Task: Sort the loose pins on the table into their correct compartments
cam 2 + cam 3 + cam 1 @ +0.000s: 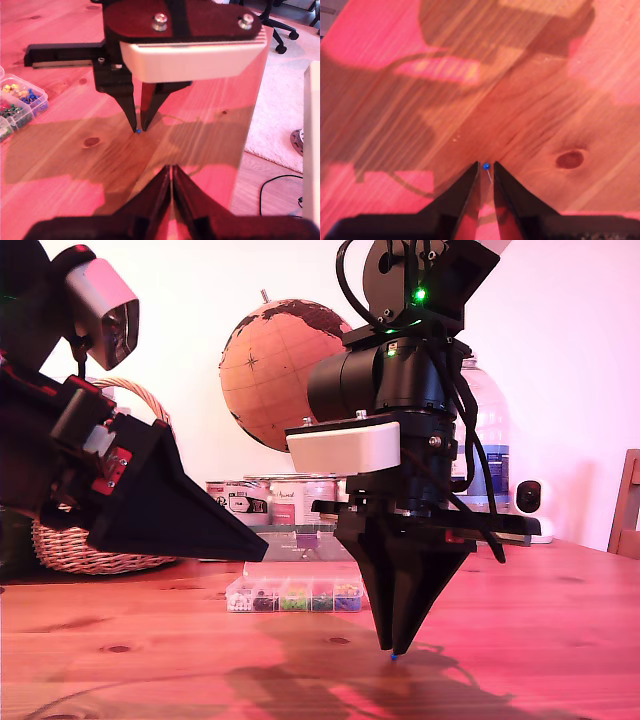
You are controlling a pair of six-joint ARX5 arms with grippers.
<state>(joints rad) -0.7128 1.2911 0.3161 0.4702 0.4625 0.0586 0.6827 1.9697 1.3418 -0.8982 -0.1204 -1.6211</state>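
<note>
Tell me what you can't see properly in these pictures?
- Tiny blue-headed pin: whether my second hand actually pinches it, too small in every view.
- Clear plastic compartment box: cut off by the first wrist view's edge.
- Other loose pins: none visible.

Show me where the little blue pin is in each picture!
Exterior view: the blue pin is a speck on the table under the tip of my second gripper, right of the clear pin box.
First wrist view: blue pin at that tool's tips.
Second wrist view: blue pin between the tool's tips.
Shared landmark: my second gripper's black pointed tips.
</note>
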